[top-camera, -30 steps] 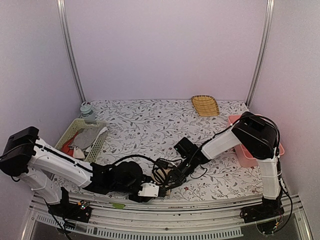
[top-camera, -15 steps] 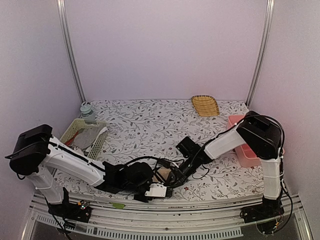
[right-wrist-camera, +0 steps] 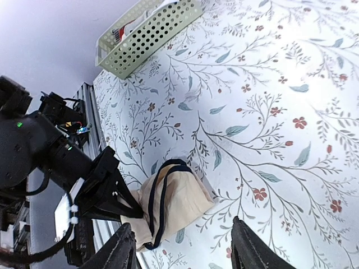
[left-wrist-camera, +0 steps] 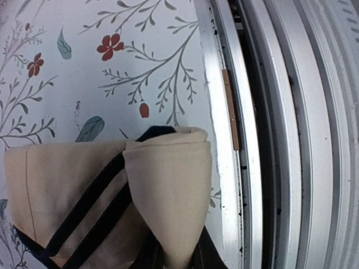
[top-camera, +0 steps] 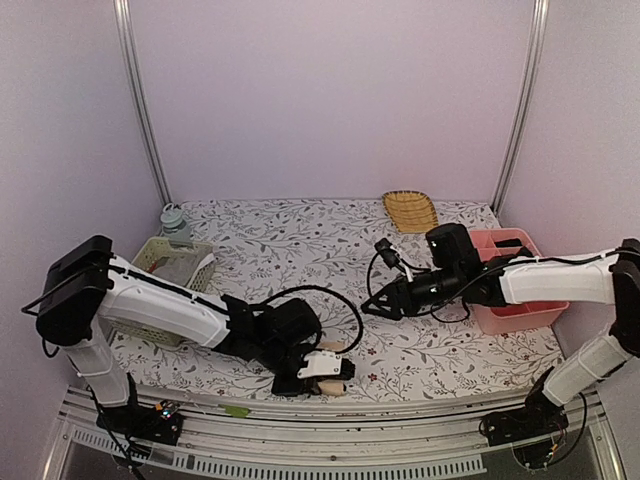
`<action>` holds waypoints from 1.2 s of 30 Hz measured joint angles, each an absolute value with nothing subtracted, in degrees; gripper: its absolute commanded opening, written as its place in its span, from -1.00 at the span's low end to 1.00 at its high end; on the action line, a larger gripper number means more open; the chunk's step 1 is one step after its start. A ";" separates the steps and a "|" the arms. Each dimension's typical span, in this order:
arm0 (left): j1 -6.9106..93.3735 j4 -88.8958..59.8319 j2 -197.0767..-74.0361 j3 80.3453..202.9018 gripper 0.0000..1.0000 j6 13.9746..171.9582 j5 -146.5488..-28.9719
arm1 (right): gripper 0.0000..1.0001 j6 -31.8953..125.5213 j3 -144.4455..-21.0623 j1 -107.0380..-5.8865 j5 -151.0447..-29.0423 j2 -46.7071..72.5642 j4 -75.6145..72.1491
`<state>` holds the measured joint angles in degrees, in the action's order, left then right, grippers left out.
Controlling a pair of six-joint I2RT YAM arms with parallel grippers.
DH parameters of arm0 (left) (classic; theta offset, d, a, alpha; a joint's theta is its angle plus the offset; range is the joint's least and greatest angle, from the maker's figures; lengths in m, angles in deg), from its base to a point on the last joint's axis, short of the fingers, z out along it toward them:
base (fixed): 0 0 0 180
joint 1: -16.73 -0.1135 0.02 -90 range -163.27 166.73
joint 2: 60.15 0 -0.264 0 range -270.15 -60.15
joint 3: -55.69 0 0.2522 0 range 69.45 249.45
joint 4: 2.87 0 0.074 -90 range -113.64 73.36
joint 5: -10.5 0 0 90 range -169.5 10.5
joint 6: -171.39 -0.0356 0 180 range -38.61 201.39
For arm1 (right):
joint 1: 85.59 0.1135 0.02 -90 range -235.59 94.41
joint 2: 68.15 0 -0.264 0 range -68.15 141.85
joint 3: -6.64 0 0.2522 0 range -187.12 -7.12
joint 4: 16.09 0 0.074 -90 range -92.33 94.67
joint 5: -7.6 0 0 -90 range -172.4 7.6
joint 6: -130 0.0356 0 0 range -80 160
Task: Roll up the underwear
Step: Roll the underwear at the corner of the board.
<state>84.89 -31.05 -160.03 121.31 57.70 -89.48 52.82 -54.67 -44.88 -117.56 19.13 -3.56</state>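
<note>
Where the flowered table meets the metal rail at its near edge, I find the underwear: one beige piece with black edging, folded over itself into a loose bundle. It lies just beside the rail, near the middle of the front edge. From the right wrist view it appears to sit on the surface.

I note that the left gripper is low at that spot, its black fingers pinched onto the near side of the bundle. The left arm reaches in from its base along the front of the table.

Further in, the right gripper hangs above the table, well apart from the bundle. Its two fingers are spread wide with nothing between them. The right arm stretches in from the right side.

On the left, a pale green perforated basket stands behind the left arm. Some cloth shows inside, too small for me to sort. On the right, a pink bin sits behind the right forearm.

At the far edge I see a yellow woven tray towards the right, and a small pale jar in the left corner.
</note>
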 measured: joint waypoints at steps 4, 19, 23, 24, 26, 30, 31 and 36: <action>80.54 -37.50 -163.96 126.69 -1.00 58.60 -98.26 | 0.19 51.68 -47.52 -42.43 -110.91 7.64 -3.52; 71.06 -58.07 -179.61 143.34 -1.00 57.75 -121.72 | 0.15 44.95 -42.08 -21.25 -91.68 3.07 -0.66; 70.05 -60.12 -181.10 144.48 -1.00 57.16 -124.16 | 0.15 39.99 -46.36 -18.59 -89.89 12.01 -0.61; 69.88 -60.58 -181.40 144.72 -1.00 57.03 -124.60 | 0.15 38.68 -47.72 -18.19 -89.74 14.32 -0.72; 69.68 -61.17 -181.88 144.98 -1.00 56.90 -125.26 | 0.15 36.14 -50.17 -17.67 -89.58 18.37 -0.87; 69.48 -61.48 -182.12 145.05 -1.00 56.76 -125.67 | 0.14 31.86 -54.12 -17.12 -89.82 24.18 -1.25; 69.46 -61.45 -182.12 145.00 -1.00 56.76 -125.69 | 0.13 31.07 -54.89 -16.93 -89.93 25.17 -1.27; 69.40 -61.45 -182.12 144.98 -0.99 56.74 -125.74 | 0.01 27.55 -58.01 -15.77 -90.30 29.82 -1.64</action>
<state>69.40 -61.45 -182.12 144.98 56.74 -125.74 27.55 -58.01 -15.77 -90.30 29.82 -1.64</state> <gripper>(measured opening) 0.113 0.553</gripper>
